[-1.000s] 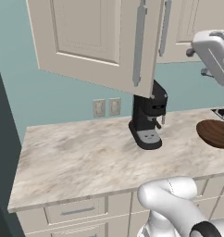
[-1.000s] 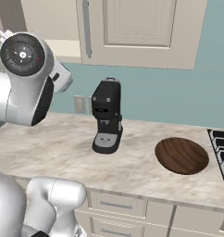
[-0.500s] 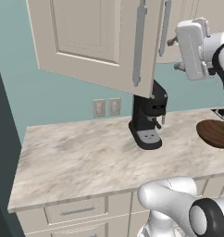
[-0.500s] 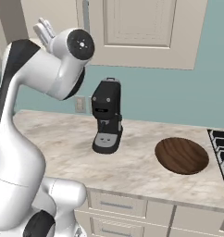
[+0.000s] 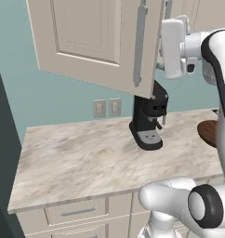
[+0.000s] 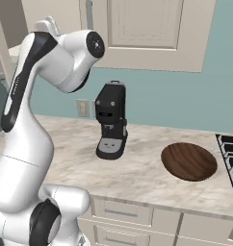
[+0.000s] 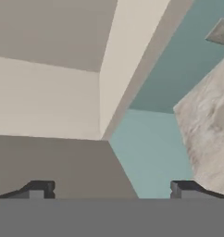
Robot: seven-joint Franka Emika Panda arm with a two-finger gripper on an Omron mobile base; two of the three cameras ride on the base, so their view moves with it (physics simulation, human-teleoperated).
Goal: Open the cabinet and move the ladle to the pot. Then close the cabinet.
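The cabinet's left door point(image 5: 100, 37) stands swung open toward me, its long grey handle point(image 5: 140, 46) at the free edge. Its right door point(image 6: 157, 29) is shut. My white hand point(image 5: 175, 46) hangs high, just right of the open door's edge, at the cabinet's opening. In the hand view my gripper point(image 7: 111, 190) is open, fingertips point(image 7: 37, 190) wide apart with nothing between them, facing beige cabinet panels point(image 7: 63, 92) and teal wall. The ladle and the pot are out of view.
A black coffee machine point(image 5: 149, 121) stands on the marble counter point(image 5: 77, 162) below the cabinet. A round dark wooden board point(image 6: 188, 161) lies to its right, with a stove edge point(image 6: 231, 153) beyond. Drawers point(image 6: 121, 214) run under the counter.
My arm has swung up and my hand has moved left, from beside the cabinet to the edge of the open door. The door has stayed open and the gripper open.
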